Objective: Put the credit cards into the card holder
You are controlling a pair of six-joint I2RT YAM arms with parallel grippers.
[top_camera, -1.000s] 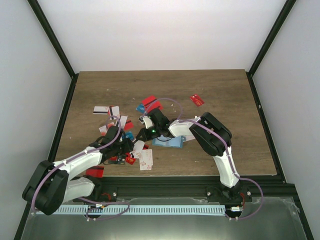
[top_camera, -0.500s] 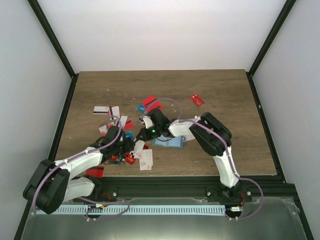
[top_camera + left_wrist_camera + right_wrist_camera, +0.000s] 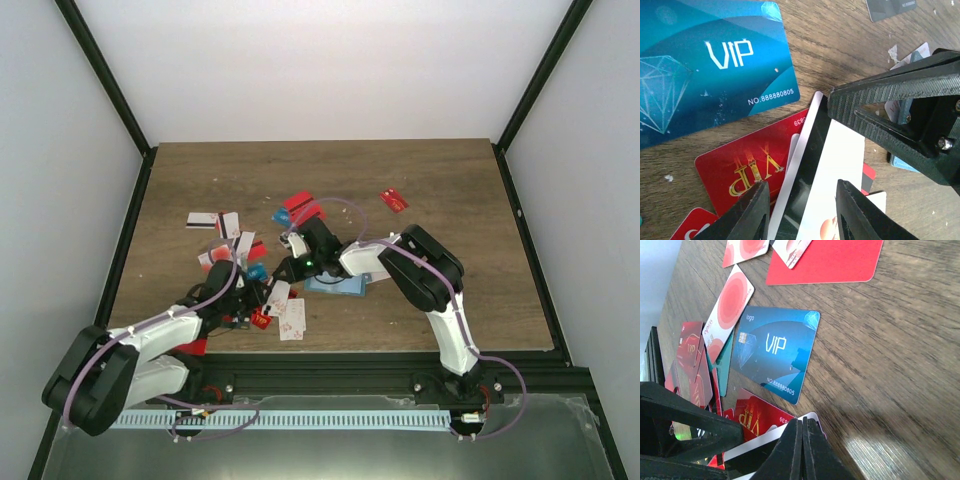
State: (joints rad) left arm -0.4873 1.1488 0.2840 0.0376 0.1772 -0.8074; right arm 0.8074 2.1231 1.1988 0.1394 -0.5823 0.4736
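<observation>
**Tools.** Left gripper: fingers apart, roughly half way, one each side over a white card w/ black stripe, low ctr of the left wrist view. Contact btwn fingertips and card: cannot tell. Right gripper: fingers pressed together, tips at the end of the same striped card. Whether the card's edge is pinched btwn them: cannot tell. In the left wrist view its black ribbed finger sits at right, across that card's upper end. Both tools meet low left of ctr in the top view.

**Cards close by.** Red VIP card partly under the striped card. Blue VIP card flat at upper left of that view, just beside the red one. White cards w/ red marks lie near the table's front edge.

**Card holder**: flat on the table, just right of the right gripper, partly under the right arm, approx. ctr of the top view.

**Farther off.** Red and blue cards above the grippers. One red card lies apart, upper right of the scatter.

**Surface.** Table: brown wood grain.

**Room.** Plain white walls on three sides, black frame posts at the corners.
</observation>
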